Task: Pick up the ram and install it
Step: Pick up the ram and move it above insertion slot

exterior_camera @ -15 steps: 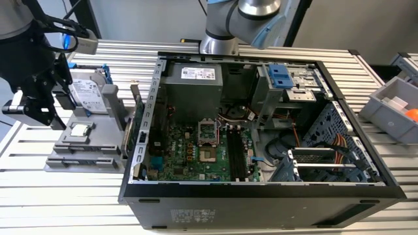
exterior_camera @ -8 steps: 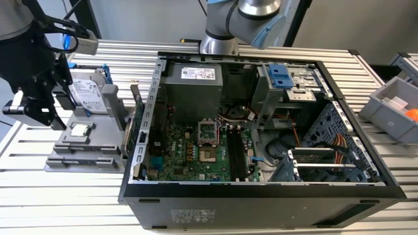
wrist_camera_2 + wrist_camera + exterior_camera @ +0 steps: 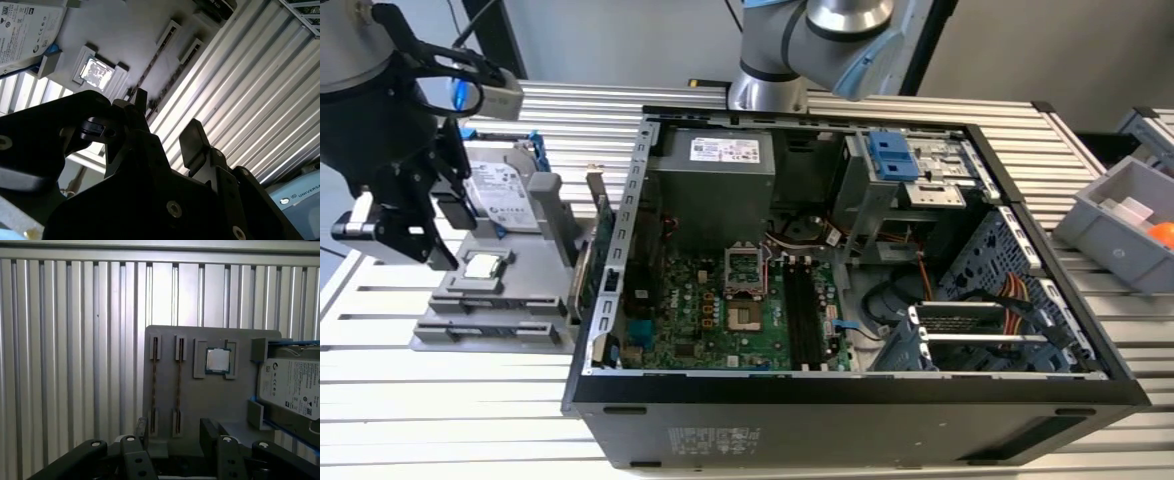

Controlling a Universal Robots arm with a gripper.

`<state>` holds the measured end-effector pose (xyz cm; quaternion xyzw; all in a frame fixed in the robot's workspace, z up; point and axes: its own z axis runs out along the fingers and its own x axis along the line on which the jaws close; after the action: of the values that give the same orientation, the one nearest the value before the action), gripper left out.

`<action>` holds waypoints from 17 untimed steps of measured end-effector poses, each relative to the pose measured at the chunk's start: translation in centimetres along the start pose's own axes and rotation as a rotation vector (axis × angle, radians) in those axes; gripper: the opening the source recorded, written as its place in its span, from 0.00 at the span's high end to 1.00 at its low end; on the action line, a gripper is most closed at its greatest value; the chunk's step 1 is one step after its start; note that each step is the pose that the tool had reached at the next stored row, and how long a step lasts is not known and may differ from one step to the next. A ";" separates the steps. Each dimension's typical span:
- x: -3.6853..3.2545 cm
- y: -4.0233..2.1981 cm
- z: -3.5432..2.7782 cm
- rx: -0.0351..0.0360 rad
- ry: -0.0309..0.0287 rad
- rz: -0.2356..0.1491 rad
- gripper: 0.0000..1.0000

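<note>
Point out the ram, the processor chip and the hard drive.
ram [image 3: 178, 385], first wrist view, thin edge of one stick.
processor chip [image 3: 218, 360], first wrist view, metal lid centre.
hard drive [image 3: 292, 387], first wrist view, white label.

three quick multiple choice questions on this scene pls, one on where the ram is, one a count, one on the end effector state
1. Where are the ram sticks?
A. edge-on in slots of the grey holder, beside the processor chip
B. clamped in the end effector
C. lying flat across the processor chip

2. How many ram sticks are in the holder?
A. one
B. two
C. four

3. The end effector is:
A. shut on a stick
B. open and empty
C. shut with nothing held

Answers:
1 A: the first wrist view shows them standing in the holder's slots next to the chip.
2 B: two thin edges run side by side.
3 B: in both wrist views its fingers stand apart with nothing between them, above the holder.
</note>
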<state>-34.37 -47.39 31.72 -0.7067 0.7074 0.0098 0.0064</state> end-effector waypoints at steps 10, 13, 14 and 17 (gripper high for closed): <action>0.01 0.00 0.58 -0.0001 0.0013 0.000 0.00; 0.01 0.00 0.60 0.0000 0.0011 0.000 0.00; 0.01 0.00 0.60 0.0000 0.0012 0.000 0.00; 0.01 0.00 0.66 0.0002 0.0010 0.000 0.00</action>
<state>-34.37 -47.39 31.06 -0.7067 0.7074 0.0094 0.0060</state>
